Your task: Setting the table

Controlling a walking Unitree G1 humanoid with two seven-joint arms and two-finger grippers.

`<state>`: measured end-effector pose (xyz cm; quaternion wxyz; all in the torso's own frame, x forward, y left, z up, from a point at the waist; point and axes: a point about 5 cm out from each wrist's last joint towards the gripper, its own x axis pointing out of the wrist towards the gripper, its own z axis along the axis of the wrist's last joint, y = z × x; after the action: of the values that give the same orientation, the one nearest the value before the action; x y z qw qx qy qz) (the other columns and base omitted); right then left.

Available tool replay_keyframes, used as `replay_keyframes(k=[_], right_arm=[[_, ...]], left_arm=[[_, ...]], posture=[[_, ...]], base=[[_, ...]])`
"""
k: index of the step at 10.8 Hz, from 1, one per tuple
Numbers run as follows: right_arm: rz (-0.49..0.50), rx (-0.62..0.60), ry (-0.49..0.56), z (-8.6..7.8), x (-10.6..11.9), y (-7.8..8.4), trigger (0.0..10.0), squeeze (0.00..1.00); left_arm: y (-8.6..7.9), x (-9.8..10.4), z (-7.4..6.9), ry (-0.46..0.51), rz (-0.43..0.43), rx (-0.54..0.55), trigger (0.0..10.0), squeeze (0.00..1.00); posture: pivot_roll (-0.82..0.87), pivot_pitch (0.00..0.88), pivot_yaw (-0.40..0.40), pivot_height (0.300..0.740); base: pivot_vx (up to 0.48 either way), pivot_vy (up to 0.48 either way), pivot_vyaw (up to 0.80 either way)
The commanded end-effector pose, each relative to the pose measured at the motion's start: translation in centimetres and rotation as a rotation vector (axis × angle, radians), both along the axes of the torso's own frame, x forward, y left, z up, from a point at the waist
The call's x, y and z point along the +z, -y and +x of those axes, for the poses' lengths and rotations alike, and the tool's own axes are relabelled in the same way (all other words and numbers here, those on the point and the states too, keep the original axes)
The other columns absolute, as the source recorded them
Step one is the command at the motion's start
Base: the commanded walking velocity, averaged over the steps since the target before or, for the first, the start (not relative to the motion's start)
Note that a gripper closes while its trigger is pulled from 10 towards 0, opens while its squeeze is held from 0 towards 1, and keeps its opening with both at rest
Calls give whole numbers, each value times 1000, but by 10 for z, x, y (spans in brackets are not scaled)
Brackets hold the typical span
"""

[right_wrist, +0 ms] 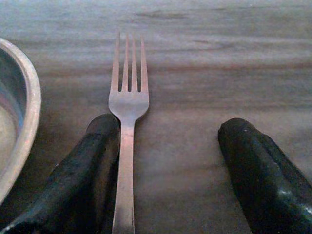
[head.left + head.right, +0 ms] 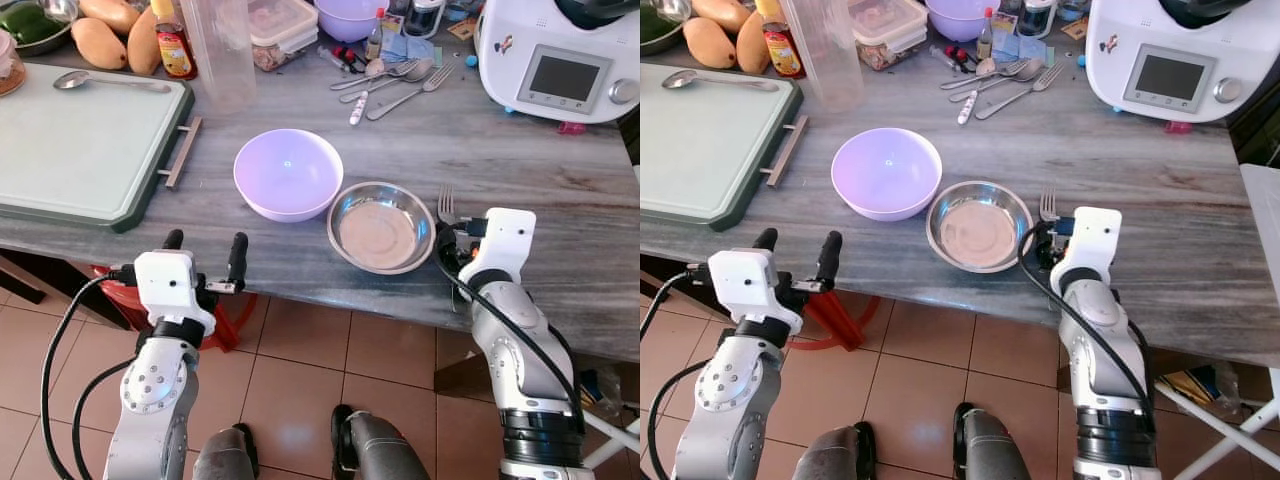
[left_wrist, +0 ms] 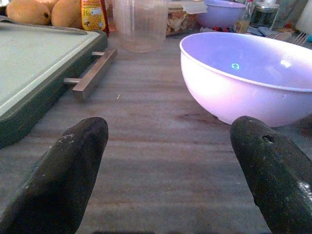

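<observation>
The fork [image 1: 127, 102] lies flat on the grey tabletop [image 2: 520, 170], tines pointing away from the robot, just to the right of the steel bowl [image 2: 381, 226], which sits touching or nearly touching the lilac bowl [image 2: 287, 172] on its left. The right gripper [image 1: 170, 165] rests low over the fork's handle with its fingers spread wide and gripping nothing; one finger [image 1: 83, 175] lies against the handle and the other stands apart on the bare tabletop. The left gripper [image 2: 205, 252] hovers at the near edge of the tabletop before the lilac bowl, fingers wide apart and empty, with a green cutting board [image 2: 80, 140] to its left.
</observation>
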<state>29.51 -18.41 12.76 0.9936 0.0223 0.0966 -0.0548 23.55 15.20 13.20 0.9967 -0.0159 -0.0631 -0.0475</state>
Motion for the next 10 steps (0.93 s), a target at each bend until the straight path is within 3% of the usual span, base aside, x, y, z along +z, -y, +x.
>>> replay_keyframes(k=[1,6,7,8,10], right_arm=[[10,4,-93,-7,-19,-1,10000,1000],[-40,21,-27,-11,-4,4,10000,1000],[-50,26,-7,-11,-1,4,10000,549],[-48,27,-1,-11,1,5,10000,0],[-49,22,17,-12,5,6,10000,0]], left_arm=[[0,-4,-1,-19,1,-9,10000,0],[1,-4,-2,-22,-3,-11,10000,0],[2,-4,-2,-22,-4,-12,10000,0],[1,-4,-2,-22,-4,-13,10000,0],[2,-4,-3,-21,-3,-14,10000,0]], posture=[[-27,235,-24,740],[-30,236,-24,740],[-30,236,-24,740],[-30,236,-24,740],[-30,238,-25,740]], base=[[0,0,0],[0,0,0],[0,0,0],[0,0,0],[0,0,0]])
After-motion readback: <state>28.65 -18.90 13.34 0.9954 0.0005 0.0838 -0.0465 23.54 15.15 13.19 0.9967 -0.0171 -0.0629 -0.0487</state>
